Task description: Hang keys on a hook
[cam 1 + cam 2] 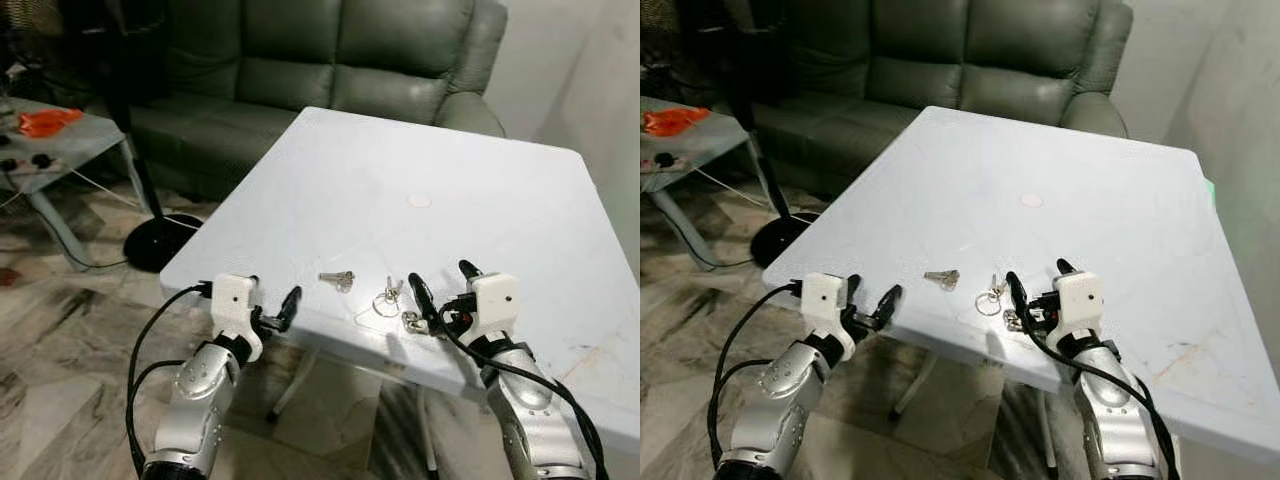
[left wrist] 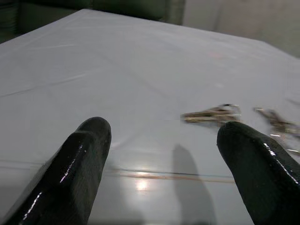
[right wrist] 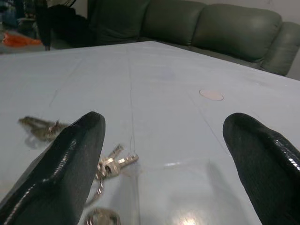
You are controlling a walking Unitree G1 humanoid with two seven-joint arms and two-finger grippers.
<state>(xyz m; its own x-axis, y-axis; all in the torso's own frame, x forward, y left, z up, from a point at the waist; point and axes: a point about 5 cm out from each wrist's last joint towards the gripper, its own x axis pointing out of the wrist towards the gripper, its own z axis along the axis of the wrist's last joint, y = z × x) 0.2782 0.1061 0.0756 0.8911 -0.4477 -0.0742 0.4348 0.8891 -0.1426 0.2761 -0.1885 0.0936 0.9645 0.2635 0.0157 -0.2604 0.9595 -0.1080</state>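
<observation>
Three bunches of keys lie near the front edge of the white tabletop (image 1: 480,190): a ringed bunch (image 1: 390,297) and another just beside the right hand (image 1: 443,290), whose fingers are spread wide, and a smaller bunch (image 1: 338,279) between the hands. The right wrist view shows the ringed bunch (image 3: 110,164) by one finger, while the left hand (image 1: 272,303), also wide, sits at the table's edge. Behind stands a green sofa (image 1: 330,60), with a pale side table (image 1: 60,140) to the left.

Pale blue table (image 1: 480,190), seemingly brass-toned keys (image 1: 338,279)
</observation>
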